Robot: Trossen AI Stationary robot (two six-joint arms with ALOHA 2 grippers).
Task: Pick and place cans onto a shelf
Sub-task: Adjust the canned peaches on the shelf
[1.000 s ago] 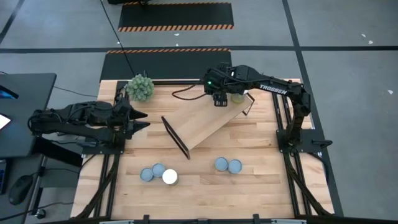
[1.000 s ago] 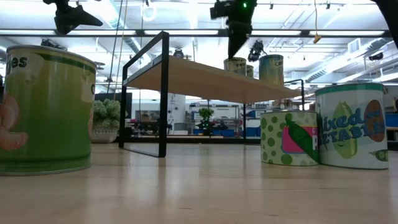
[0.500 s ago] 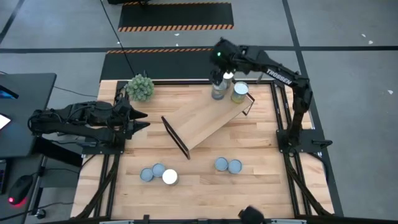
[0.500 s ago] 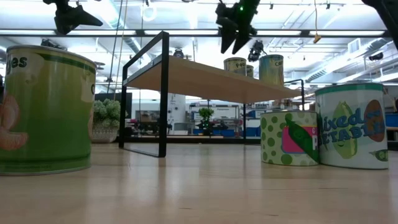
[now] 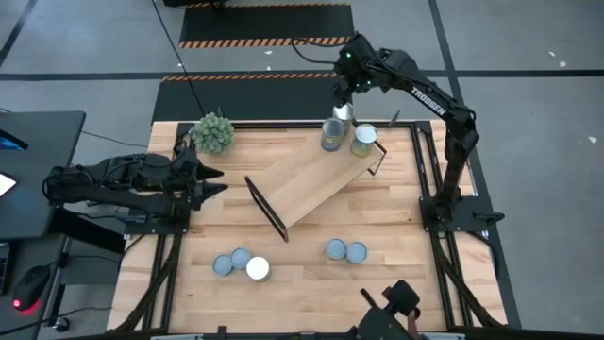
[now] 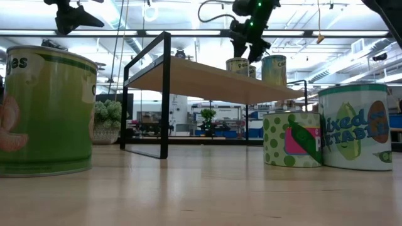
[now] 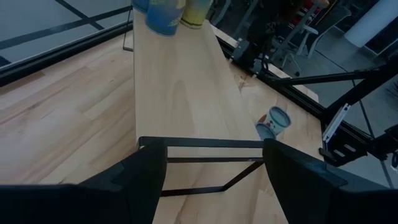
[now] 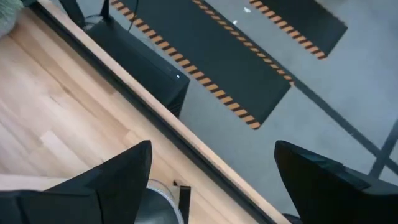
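The shelf lies slantwise across the middle of the table on its black end frames. Three cans stand upright on its far right end, one grey-blue, one yellow-green and one silvery behind them. They also show in the low view, the grey-blue can beside the yellow-green can. Three cans stand near the table's front left and two cans at front right. My right gripper hangs open above the table's far edge, just beyond the three shelved cans. My left gripper waits open at the table's left edge, facing the shelf.
A spiky green plant ball sits at the far left corner. Bare tabletop lies between the shelf and the front cans. Beyond the far edge there is a black floor mat with striped borders. A dark shape shows at the near edge.
My right gripper has drawn back from above the shelved cans toward the table's far edge, rising a little and rolling about its own axis, its fingers still apart. The grey-blue can it had covered now shows standing on the shelf.
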